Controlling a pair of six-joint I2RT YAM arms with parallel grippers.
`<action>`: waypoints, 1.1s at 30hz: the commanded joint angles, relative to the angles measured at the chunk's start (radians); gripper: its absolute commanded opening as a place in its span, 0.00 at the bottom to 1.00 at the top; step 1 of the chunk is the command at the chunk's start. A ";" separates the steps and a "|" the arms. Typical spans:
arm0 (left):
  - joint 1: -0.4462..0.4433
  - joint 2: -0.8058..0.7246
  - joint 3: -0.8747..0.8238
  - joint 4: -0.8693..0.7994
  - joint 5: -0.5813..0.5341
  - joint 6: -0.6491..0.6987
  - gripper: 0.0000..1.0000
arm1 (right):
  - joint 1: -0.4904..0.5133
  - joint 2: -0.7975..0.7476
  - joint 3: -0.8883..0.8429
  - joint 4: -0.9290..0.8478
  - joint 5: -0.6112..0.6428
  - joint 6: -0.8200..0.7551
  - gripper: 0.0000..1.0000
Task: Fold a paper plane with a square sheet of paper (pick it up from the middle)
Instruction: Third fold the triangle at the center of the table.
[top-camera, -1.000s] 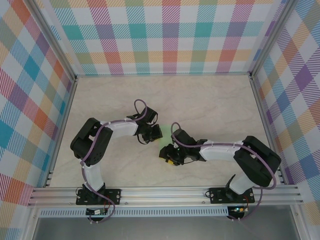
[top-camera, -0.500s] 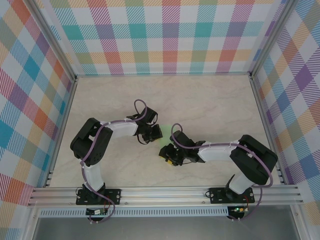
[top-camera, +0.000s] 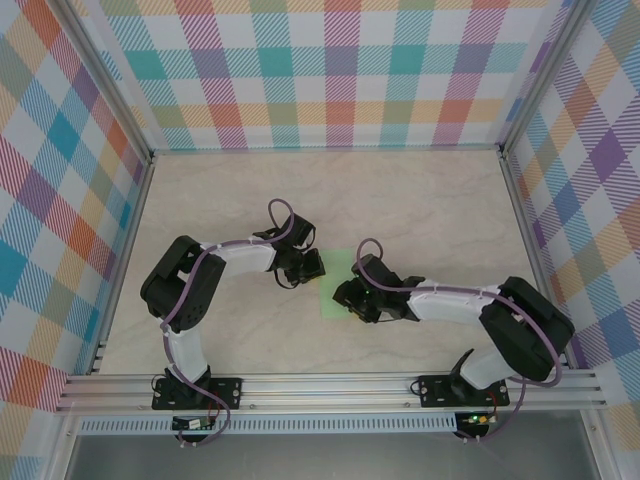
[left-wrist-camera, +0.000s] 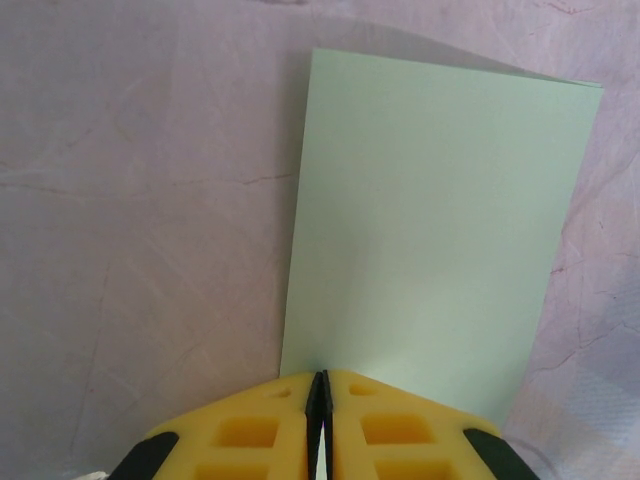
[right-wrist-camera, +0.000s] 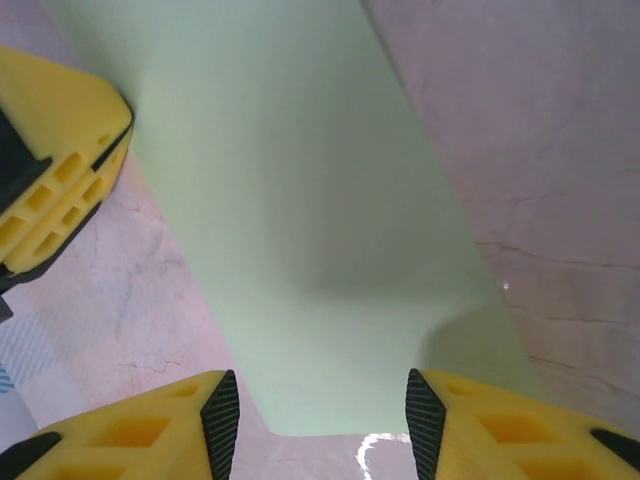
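Note:
The square sheet of paper lies flat on the table as a pale-green folded rectangle, about half as wide as it is long. My left gripper is shut, its yellow tips at the sheet's left edge; I cannot tell whether paper is pinched between them. My right gripper stands open over the sheet's other end, one finger on each side, nothing between them but the paper below. A left finger shows beside the sheet's left edge. The paper plane is out of view.
Pale marbled tabletop stretches behind and to both sides of the arms. Plaid walls close the back and sides. An aluminium rail with both arm bases runs along the near edge.
My right gripper has drawn back to the right and slightly away from the rail, uncovering the green sheet, and its jaws have widened a little. The left arm has stayed put.

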 joint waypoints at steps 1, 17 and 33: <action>0.000 0.027 -0.046 -0.079 -0.022 0.001 0.12 | 0.005 -0.060 -0.020 -0.005 -0.024 -0.016 0.50; 0.000 0.032 -0.044 -0.075 -0.009 -0.011 0.12 | 0.175 0.095 -0.016 0.233 0.038 0.184 0.51; 0.002 0.027 -0.062 -0.073 -0.005 -0.015 0.12 | 0.157 0.065 -0.125 0.366 0.241 0.242 0.51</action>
